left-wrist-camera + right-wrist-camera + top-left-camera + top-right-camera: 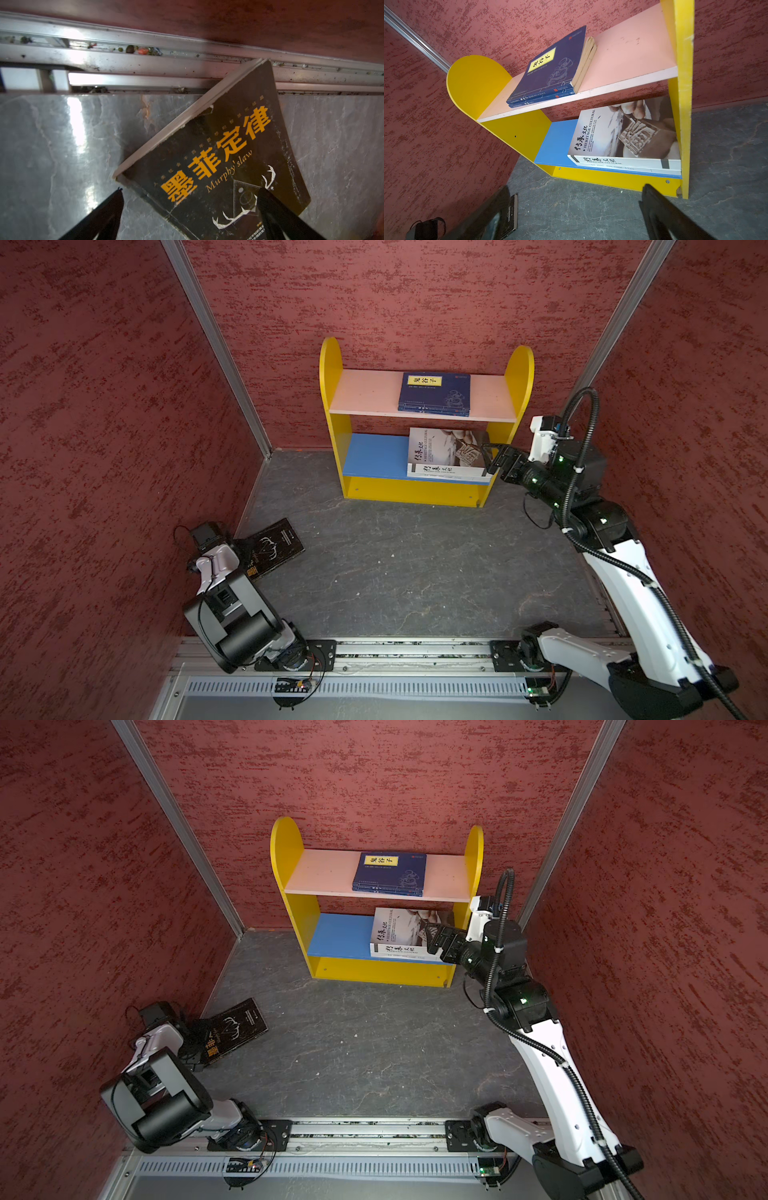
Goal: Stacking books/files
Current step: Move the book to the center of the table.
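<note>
A black book with gold characters [272, 547] [235, 1029] [218, 155] lies flat on the dark floor by the left wall, one corner over the aluminium track. My left gripper [190, 193] [193, 1040] hangs open just above it, one finger over the cover and the other over bare floor beside the book's edge. Two thin navy books with yellow labels [434, 393] [550, 68] are stacked on the pink top shelf. Two white/grey books [449, 454] [623, 137] are stacked on the blue lower shelf. My right gripper [488, 458] [576, 188] is open and empty high up in front of the shelf, well short of that stack.
The yellow bookshelf [331, 360] stands against the red back wall. Red walls close in on the left and right. An aluminium track [145, 68] runs along the left wall's foot. The arms' base rail [415, 649] crosses the front. Dark stone floor [395, 564] lies between.
</note>
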`<state>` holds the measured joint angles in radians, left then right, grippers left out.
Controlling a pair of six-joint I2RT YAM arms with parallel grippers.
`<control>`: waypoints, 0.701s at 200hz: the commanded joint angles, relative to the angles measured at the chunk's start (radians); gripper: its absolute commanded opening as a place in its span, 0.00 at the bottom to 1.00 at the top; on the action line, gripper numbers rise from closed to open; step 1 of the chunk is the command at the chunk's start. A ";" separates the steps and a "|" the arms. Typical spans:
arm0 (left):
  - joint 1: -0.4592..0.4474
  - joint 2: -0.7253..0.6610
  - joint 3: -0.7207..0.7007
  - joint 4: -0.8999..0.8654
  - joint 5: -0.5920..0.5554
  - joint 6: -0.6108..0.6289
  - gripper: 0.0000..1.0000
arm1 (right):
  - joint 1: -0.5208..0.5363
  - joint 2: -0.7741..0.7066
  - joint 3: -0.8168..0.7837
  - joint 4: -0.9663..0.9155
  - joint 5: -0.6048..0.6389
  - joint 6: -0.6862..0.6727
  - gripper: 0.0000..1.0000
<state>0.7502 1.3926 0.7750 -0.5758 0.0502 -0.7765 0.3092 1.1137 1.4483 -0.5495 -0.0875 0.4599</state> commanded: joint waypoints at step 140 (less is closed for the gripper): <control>-0.058 0.240 0.125 0.039 -0.112 0.299 1.00 | 0.020 0.075 0.034 0.011 0.031 -0.003 0.99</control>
<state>0.6949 1.5841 0.8997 -0.5125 -0.0189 -0.5095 0.3191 1.1927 1.4670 -0.5640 -0.0822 0.4633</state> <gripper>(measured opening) 0.996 0.988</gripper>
